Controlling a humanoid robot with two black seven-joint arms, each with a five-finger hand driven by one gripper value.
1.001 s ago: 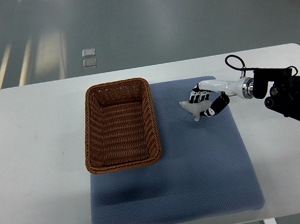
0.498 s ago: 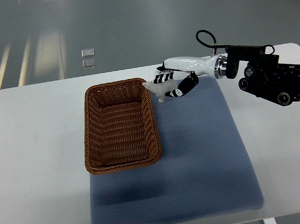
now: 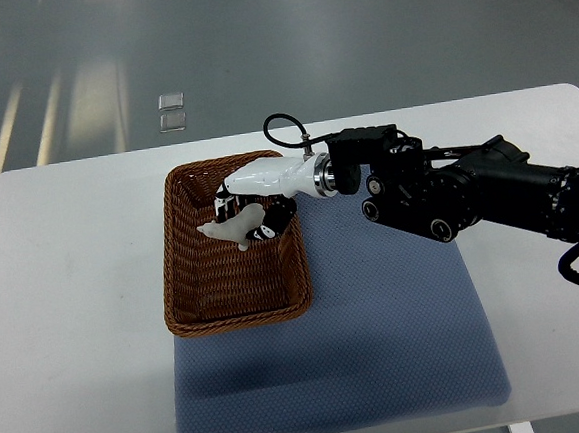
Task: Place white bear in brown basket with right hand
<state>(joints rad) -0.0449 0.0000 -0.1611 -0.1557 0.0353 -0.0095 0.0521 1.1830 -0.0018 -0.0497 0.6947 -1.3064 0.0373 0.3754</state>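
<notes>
**A:** so where's the white bear (image 3: 228,228) sitting compared to the right hand (image 3: 253,204)?

**B:** It's in the hand's grip. The fingers (image 3: 280,217) are curled around the bear's right end, and the rest of it pokes out to the left of the hand. The whole thing is up over the brown basket (image 3: 179,275), above the far half of its inside, closer to the right wall than the left. Looks like it's held above the weave, not lying on it, but from this steep top view I can't really tell how high.

**A:** and the arm?

**B:** Comes in from the right edge, big black forearm (image 3: 468,194) stretched across the far right part of the blue mat (image 3: 399,338), white wrist crossing the basket's right rim.

**A:** anything you can't make out?

**B:** Yeah, the hand covers the bear's right end, so its shape there is hidden. The black fingertips blur into the basket's shadows. The arm also hides part of the mat's far edge, and the mat's near edge is nearly cut off by the frame at the white table (image 3: 65,294).
</notes>
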